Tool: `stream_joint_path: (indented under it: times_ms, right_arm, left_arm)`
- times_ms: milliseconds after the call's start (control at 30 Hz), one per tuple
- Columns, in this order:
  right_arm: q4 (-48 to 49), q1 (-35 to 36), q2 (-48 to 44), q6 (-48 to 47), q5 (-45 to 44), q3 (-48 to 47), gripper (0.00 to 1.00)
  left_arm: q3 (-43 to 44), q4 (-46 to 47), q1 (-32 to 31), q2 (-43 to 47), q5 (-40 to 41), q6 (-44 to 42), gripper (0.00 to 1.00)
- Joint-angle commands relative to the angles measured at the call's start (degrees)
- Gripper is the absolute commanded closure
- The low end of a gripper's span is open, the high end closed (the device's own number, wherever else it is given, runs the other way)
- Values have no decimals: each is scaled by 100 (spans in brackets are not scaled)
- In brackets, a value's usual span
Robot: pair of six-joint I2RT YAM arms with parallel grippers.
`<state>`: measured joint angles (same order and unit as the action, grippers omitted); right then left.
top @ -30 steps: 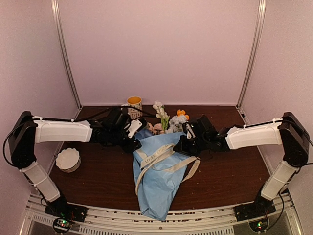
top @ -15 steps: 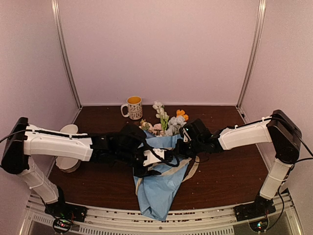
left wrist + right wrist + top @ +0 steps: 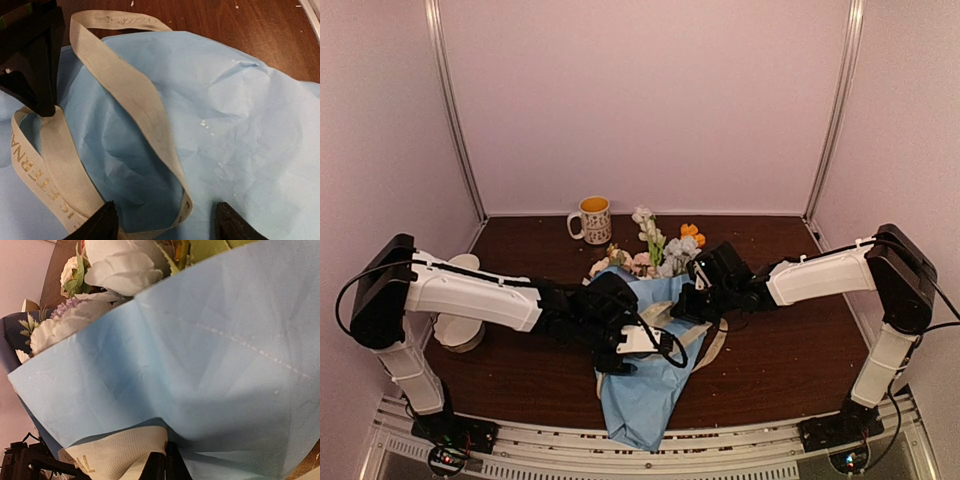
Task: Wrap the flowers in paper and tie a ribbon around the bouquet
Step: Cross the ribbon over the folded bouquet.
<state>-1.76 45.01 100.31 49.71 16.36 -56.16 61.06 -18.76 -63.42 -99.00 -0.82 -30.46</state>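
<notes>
Atop the paper (image 3: pixel 240 125), cream ribbon (image 3: pixel 135 95)

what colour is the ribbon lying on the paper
Beige-cream with small printed lettering; the ribbon shows best in the left wrist view.

The ribbon (image 3: pixel 125 95) runs off frame just beside the left gripper (image 3: pixel 164 226); paper (image 3: pixel 240 125) beneath hides stems of the flowers (image 3: pixel 655 245)

The paper (image 3: pixel 642 395), light blue and pretty creased, is seen wrapped into a cone laid flat, with its narrow end pointed away from the mug (image 3: pixel 594 218). The flowers (image 3: pixel 655 248), white, pink and orange, are poked out of the end nearest the mug. The ribbon (image 3: pixel 135 95), beige with lettering, is looped loosely across the cone.
</notes>
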Motion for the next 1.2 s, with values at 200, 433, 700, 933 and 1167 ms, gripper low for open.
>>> stream_joint_path:
  times_ms: [200, 433, 700, 933, 1167]
  right_arm:
    - [-387, 16, -335, -186, -17, 56, 100]
    - [-266, 51, -295, -134, 146, 80, 100]
    - [-323, 60, -316, -154, 132, 59, 100]
    - [-603, 66, -469, -309, 81, 93, 100]
    - [-1505, 197, -499, -995, 257, -92, 100]
  left_arm:
    - [-709, 1257, 14, 584, 642, -50, 31]
    - [-1210, 1943, 11, 999, -109, -257, 28]
    - [-491, 943, 16, -16, 404, -574, 25]
    - [-460, 1112, 12, -135, 670, -417, 60]
    - [-844, 1913, 50, 449, 798, -121, 100]
